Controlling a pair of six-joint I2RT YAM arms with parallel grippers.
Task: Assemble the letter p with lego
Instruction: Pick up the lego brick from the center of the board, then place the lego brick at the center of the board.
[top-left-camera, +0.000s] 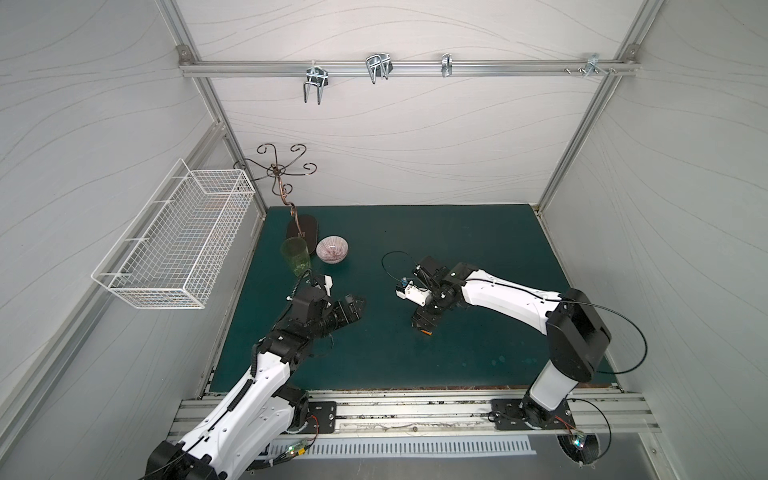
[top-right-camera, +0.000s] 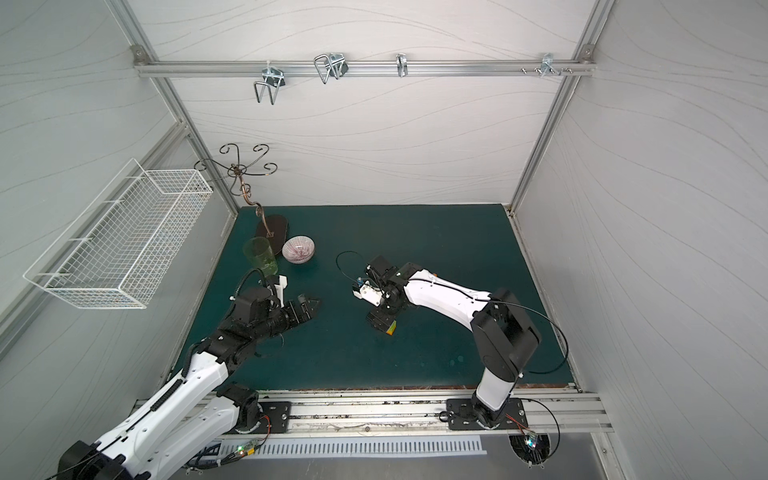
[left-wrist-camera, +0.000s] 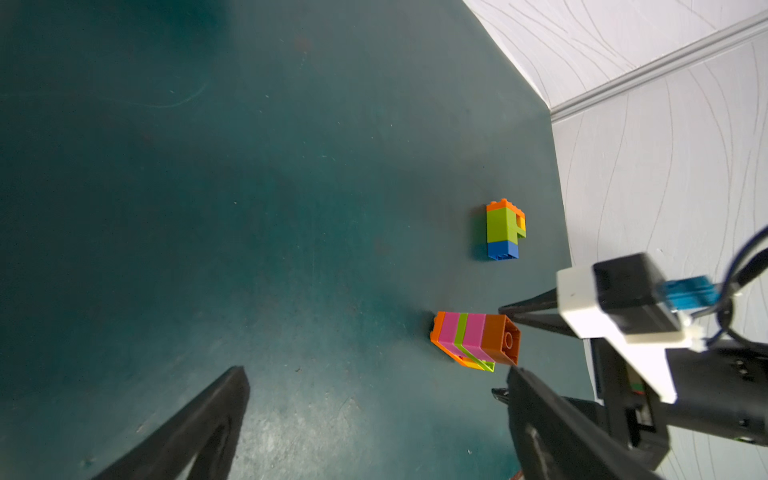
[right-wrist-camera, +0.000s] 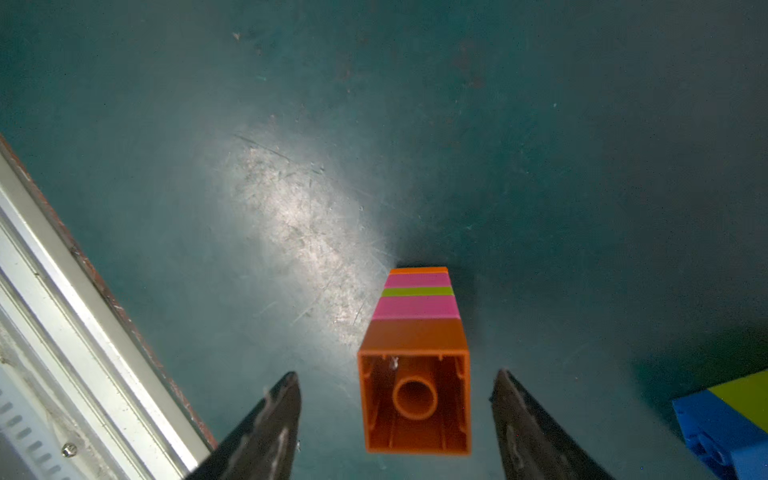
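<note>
While the letter is only part built, two lego pieces lie apart on the dark green mat (left-wrist-camera: 208, 208). Closest to me, a striped stack (right-wrist-camera: 415, 353) of orange, pink and lime bricks stands upright, its hollow orange end facing my right wrist camera. Near it lies a second piece (left-wrist-camera: 503, 230): orange, lime and blue, with a yellow nub. My right gripper (right-wrist-camera: 397, 376) straddles the striped stack, jaws open, with a gap on each side. My left gripper (left-wrist-camera: 376, 370) hovers nearby, jaws spread wide and empty. I judge the step to be picking up the stack. Next I should close squarely on its sides, lift, then join the pieces.
</note>
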